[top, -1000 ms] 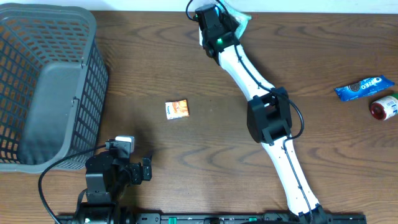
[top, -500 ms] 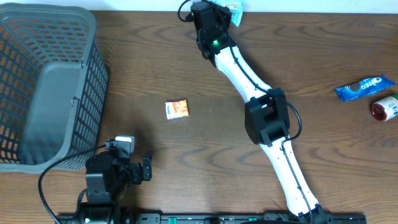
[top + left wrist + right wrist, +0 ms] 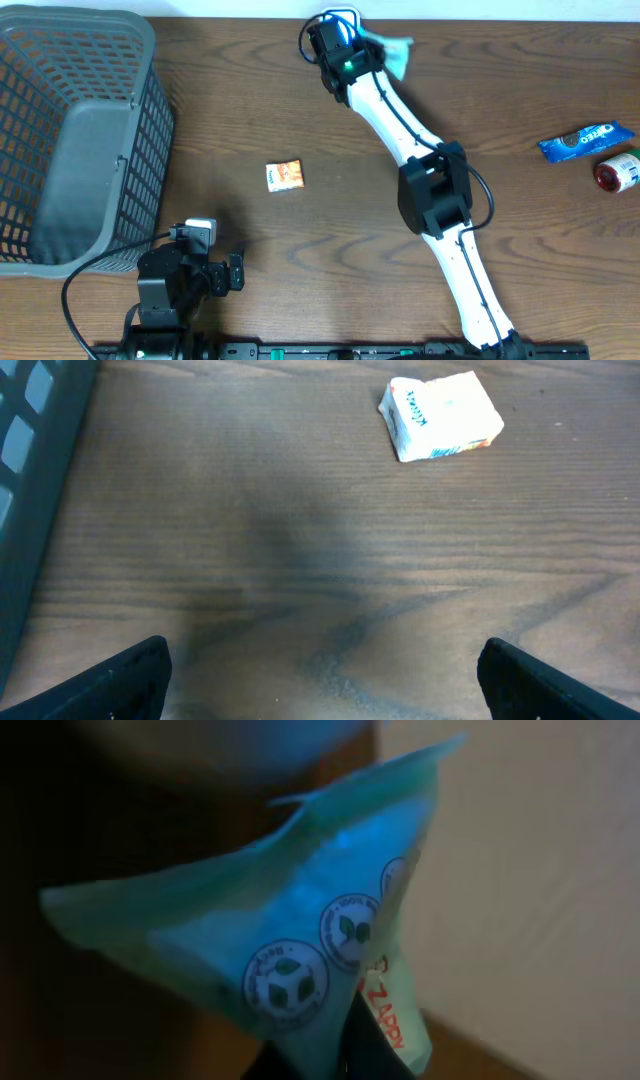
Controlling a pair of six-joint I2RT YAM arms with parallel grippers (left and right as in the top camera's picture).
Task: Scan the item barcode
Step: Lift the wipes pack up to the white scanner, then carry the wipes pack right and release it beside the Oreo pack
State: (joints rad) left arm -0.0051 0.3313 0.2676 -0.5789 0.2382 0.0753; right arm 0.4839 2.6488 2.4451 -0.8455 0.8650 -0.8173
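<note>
A pale green packet (image 3: 396, 50) with leaf logos and red lettering hangs at the table's far edge, and my right gripper (image 3: 372, 42) is shut on it. In the right wrist view the packet (image 3: 300, 920) fills the frame, pinched at its lower end by the right gripper (image 3: 345, 1045), with the dark fingers (image 3: 300, 1065) barely showing. No barcode shows on the visible face. My left gripper (image 3: 325, 685) is open and empty over bare wood at the near left; in the overhead view it (image 3: 190, 270) sits by the table's front edge.
A small white and orange packet (image 3: 285, 176) lies mid-table, ahead of the left gripper (image 3: 440, 415). A grey mesh basket (image 3: 150, 150) stands at the left. A blue Oreo packet (image 3: 587, 140) and a red and white container (image 3: 618, 172) lie at the right edge.
The right wrist has swivelled at the far edge. The green packet swung toward the table's back edge, then out to the right of the gripper. The left arm has not moved.
</note>
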